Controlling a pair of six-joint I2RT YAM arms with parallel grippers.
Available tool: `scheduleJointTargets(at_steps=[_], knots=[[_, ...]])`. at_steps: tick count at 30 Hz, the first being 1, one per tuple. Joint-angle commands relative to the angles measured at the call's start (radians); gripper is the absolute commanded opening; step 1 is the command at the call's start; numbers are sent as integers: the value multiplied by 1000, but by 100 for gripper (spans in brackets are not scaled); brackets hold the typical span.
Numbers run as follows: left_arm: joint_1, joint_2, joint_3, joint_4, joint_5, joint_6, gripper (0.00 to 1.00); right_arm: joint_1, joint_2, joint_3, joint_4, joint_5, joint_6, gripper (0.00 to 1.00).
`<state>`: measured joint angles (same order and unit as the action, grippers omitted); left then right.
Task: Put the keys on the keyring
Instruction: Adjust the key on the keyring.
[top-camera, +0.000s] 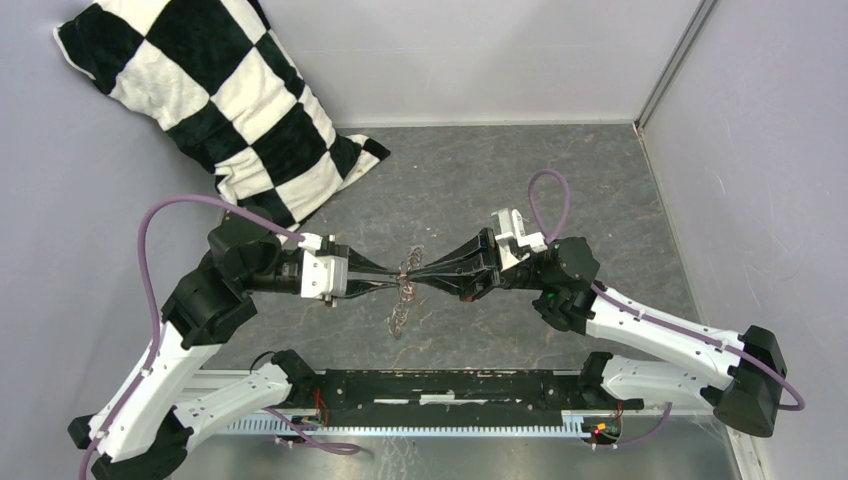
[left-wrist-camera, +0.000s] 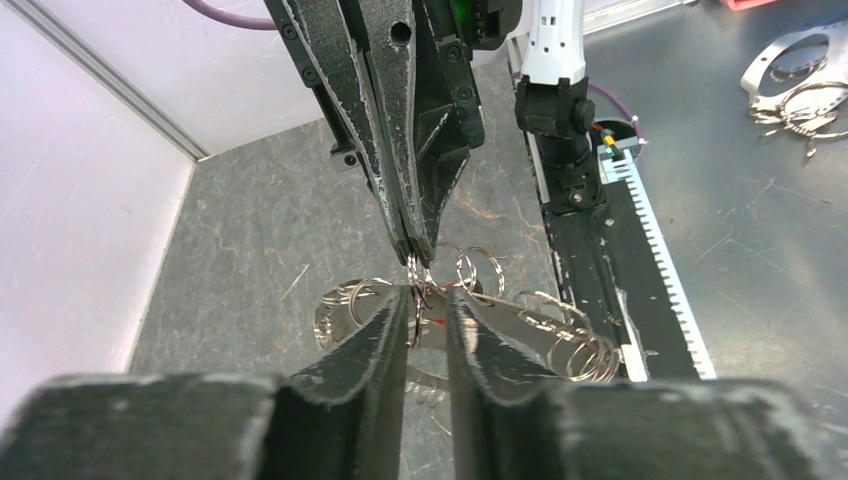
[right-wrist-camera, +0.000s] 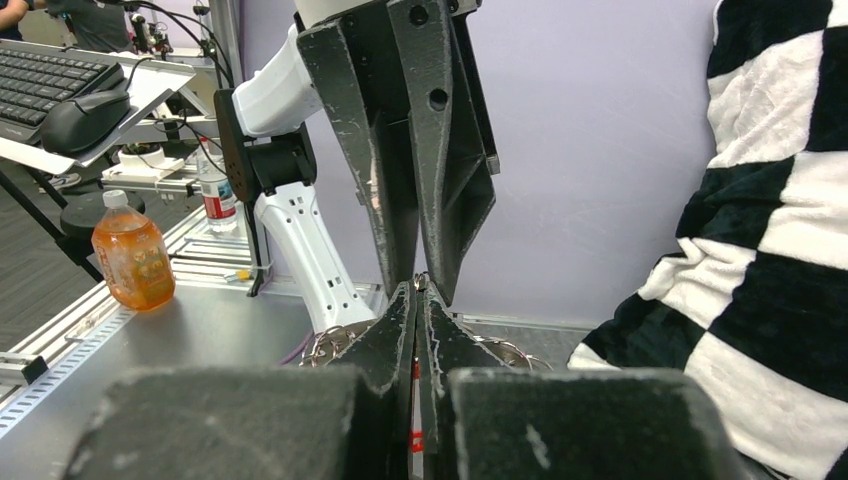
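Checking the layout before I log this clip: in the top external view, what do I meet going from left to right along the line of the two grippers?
left arm → left gripper → keyring → right gripper → right arm. The checkered cloth is left out, since it spans above the left arm and gripper.

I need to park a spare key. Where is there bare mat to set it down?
Bare mat lies far right, between the right arm and the back corner, and in a near strip between the hanging keyring and the black rail. Crowded: the centre, where the left hand and right hand meet, and far left by the checked cushion.
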<state>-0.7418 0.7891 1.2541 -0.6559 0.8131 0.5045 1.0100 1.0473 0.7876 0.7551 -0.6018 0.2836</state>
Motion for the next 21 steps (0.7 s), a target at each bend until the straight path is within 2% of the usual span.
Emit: scheduleJointTargets(at_steps=[1,5,8,10,12,15,17,21], knots=[[-2,10,25,20,-29,-30,22,-1,-19,18,69,16,-2,0],[-2,12,22,47,-32,-53,17,1,-14,18,74,5,6,0],[-2,15,18,53,-38,-58,4,1,-4,24,69,-15,13,0],[-2,13,18,52,-50,-58,2,2,-8,43,12,-31,0,3],[-2,13,23,41,-52,-53,2,0,-25,91,-137,-36,-64,13],[-2,13,25,23,-45,-35,2,-9,-33,222,-467,-27,-212,29],[-2,13,22,21,-38,-30,2,-22,-1,371,-688,-21,-287,34],[-2,16,18,21,-38,-17,2,-25,116,630,-1068,-41,-394,35]])
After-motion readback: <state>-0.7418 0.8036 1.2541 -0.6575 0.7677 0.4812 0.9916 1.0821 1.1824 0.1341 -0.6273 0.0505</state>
